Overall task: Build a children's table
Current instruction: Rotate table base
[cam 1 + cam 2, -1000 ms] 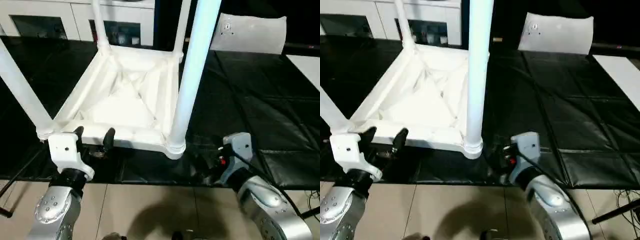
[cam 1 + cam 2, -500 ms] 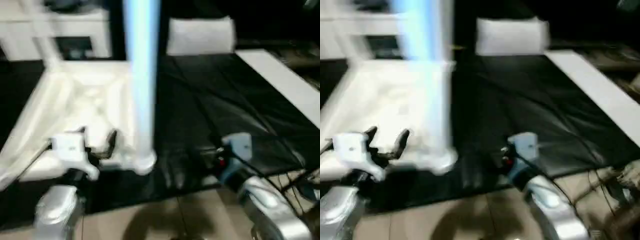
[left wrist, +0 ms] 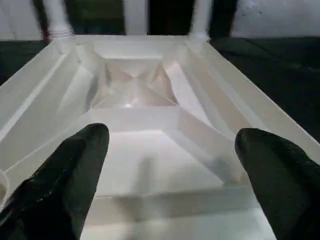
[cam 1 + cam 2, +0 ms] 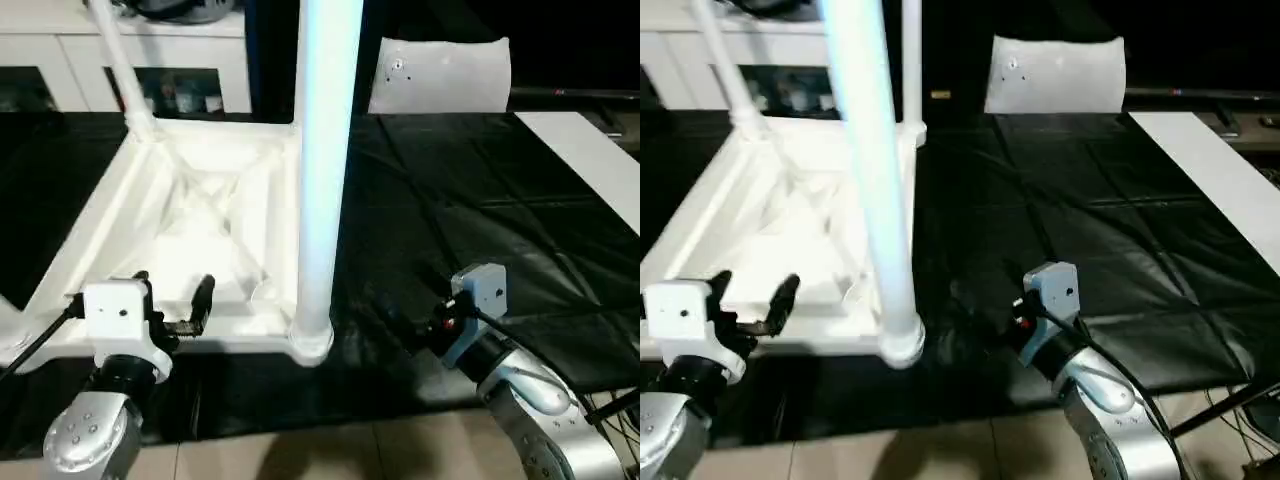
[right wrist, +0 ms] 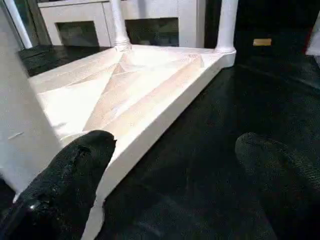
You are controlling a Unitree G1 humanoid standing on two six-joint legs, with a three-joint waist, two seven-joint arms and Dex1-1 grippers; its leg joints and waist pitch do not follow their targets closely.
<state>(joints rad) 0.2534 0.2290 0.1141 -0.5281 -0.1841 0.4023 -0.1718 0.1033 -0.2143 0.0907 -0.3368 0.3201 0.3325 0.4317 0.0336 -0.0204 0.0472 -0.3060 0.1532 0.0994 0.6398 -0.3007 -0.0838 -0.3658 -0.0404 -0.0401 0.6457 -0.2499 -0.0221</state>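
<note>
The children's table is seen upside down on the black worktop, ribbed underside up, legs standing in its corner sockets. The left gripper is held at the near rim, jaws released and empty. The right gripper, equally released, is set apart, beside the nearest leg, whose long axis is upright.
</note>
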